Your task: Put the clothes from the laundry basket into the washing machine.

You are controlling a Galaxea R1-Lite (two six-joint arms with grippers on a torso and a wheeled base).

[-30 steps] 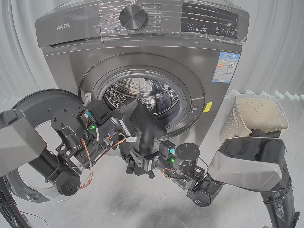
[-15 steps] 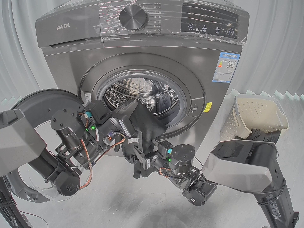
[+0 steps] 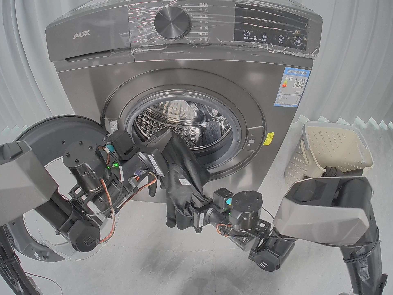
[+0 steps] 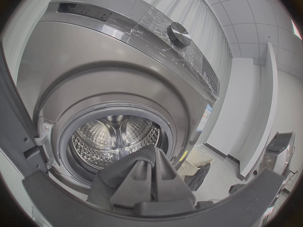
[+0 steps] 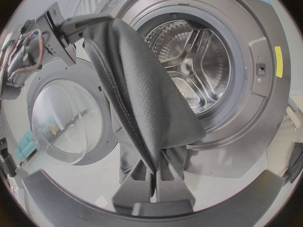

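A black garment (image 3: 185,173) hangs in front of the washing machine's open drum (image 3: 184,121), held at both ends. My left gripper (image 3: 167,136) is shut on its upper end, just at the lower left lip of the opening; from the left wrist, that gripper (image 4: 154,171) has cloth wrapped over its fingers. My right gripper (image 3: 190,214) is shut on the garment's lower part, below the opening; from its own wrist, the right gripper (image 5: 154,174) pinches the garment (image 5: 142,89), which stretches up to the left gripper (image 5: 79,24). The cream laundry basket (image 3: 335,144) stands to the machine's right.
The machine's round door (image 3: 57,144) is swung open to the left, behind my left arm. A dark piece of cloth (image 3: 342,172) hangs over the basket's front edge. Grey floor (image 3: 163,259) lies in front of the machine, and curtains hang behind it.
My right gripper has shifted right and slightly down with the garment's lower end. The left gripper has barely moved, so the cloth now hangs more stretched between them.
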